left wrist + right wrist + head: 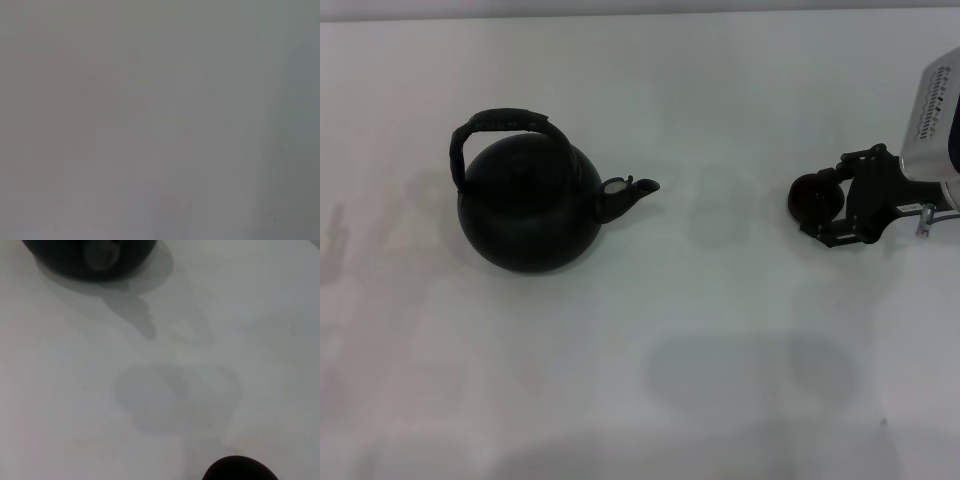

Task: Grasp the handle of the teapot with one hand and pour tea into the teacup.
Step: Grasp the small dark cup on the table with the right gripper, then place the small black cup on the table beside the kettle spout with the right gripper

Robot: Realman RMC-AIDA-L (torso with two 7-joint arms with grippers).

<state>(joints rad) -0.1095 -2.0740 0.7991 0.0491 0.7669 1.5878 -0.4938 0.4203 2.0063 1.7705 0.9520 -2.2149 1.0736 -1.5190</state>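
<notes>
Right gripper (pixel 825 208) closing around the teacup (pixel 814 198), tiny, round, black, at the table's (pixel 720 400) right side. Well apart to the left, the teapot (pixel 528 210): large, round, black, spout (pixel 625 195) pale-mouthed and aimed at the cup, arched handle (pixel 498 125) overhead. Left gripper unseen.

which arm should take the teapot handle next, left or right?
Left, probably. The right hand is at the teacup on the right side, fingers around it or beside it. The teapot sits on the left, handle free. The left hand isn't in view.
</notes>
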